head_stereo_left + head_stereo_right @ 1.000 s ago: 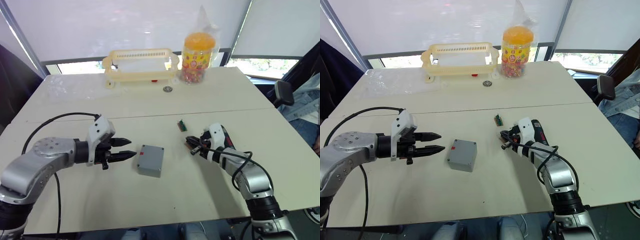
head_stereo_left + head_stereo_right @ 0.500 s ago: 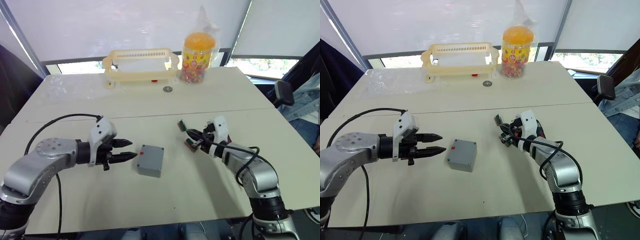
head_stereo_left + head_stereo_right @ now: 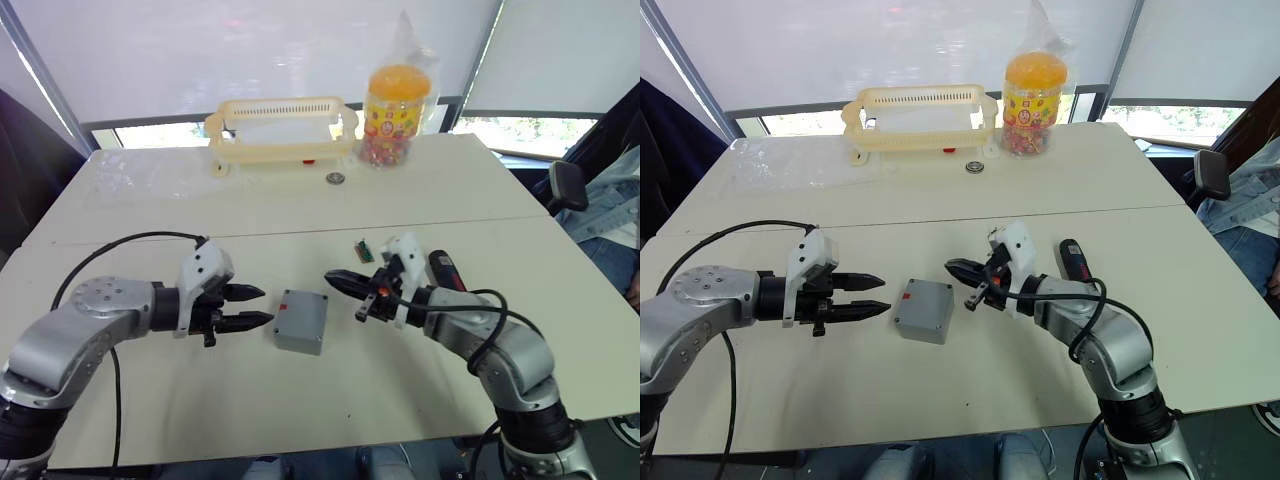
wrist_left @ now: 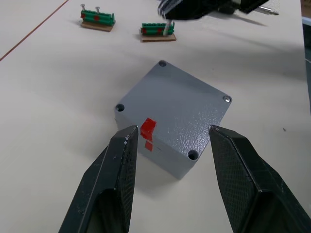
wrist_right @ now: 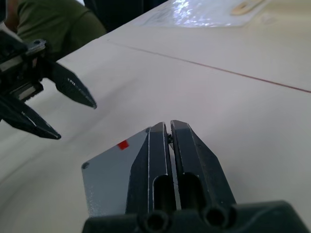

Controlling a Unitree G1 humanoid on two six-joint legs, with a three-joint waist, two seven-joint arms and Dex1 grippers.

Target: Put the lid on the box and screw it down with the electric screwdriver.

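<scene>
At the table's far edge we see a yellow basket (image 3: pixel 283 125) and a jar of sweets (image 3: pixel 397 101). Mid-table sits the box (image 3: pixel 301 320), lid (image 4: pixel 181 115) on. Our left gripper (image 3: pixel 258 307) is spread beside it; our right gripper (image 3: pixel 336 279) is pressed together. The electric screwdriver (image 3: pixel 444 271) lies pointing toward the far edge.

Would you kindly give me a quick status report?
Left hand open beside box. Right hand shut on a screw. Lid on box. Screwdriver lying on table.
</scene>
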